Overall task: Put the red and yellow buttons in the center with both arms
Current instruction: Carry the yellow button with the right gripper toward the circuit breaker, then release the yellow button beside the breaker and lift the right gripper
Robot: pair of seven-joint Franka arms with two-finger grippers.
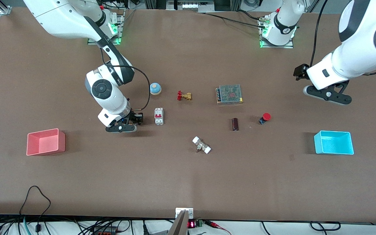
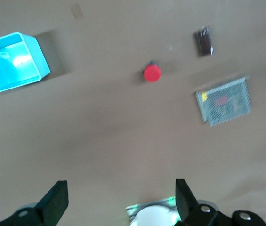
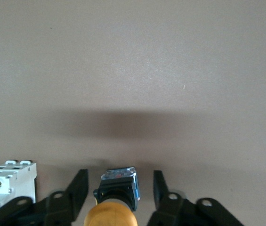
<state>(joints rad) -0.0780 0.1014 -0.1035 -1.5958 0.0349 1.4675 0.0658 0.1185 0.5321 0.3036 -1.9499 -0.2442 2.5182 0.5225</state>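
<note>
Brown tabletop (image 1: 188,182): 2 buttons; right hand (image 3: 118,190) spread around yellow button (image 3: 111,214), left hand (image 2: 118,200) spread high up, off to the side of red button (image 2: 152,73).

We see a matt brown tabletop (image 1: 181,182), a glossy plastic cyan bin (image 1: 334,142), and a metal mesh-covered power supply (image 1: 229,94).

Bright, even overhead light; soft short shadows.
The left wrist view is smeared with blur, glare whitens the cyan bin (image 2: 11,62), and a dark shadow pools on the table (image 3: 133,70) below the right wrist.
</note>
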